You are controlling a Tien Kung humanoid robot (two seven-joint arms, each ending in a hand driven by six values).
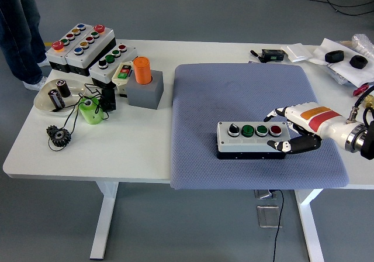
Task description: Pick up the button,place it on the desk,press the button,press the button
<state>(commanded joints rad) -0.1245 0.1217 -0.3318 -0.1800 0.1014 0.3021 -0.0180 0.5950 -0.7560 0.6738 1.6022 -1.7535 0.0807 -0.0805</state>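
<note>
1. A grey button box (pixel 252 139) lay on a blue-grey mat (pixel 245 92) that covered the right half of the white surface (pixel 140 145); the box sat toward the middle of the mat's near part, its long side running across the view.
2. The box had a pale grey top over a black base and carried four round controls in a row: a black-and-white knob at the left end, then two green buttons, then a red button at the end closest to the right robot hand (pixel 292 130).
3. The right robot hand, white with red and orange markings on its back and black at the fingers, reached in from the right edge and hovered over the box's right end, one finger (pixel 273 116) above the far side by the red button and a black thumb held above the near edge.
4. Left of the mat stood a grey block with an orange cylinder (pixel 142 70) upright in it, and beyond that a cluster of further button boxes (pixel 87 45) near the surface's far left corner.
5. A shallow dish (pixel 44 101), a green cylinder (pixel 90 110) and a black gear (pixel 59 135) lay farther left of the mat.
6. A person's jeans-clad legs (pixel 17 28) stood beyond the far left corner.
</note>
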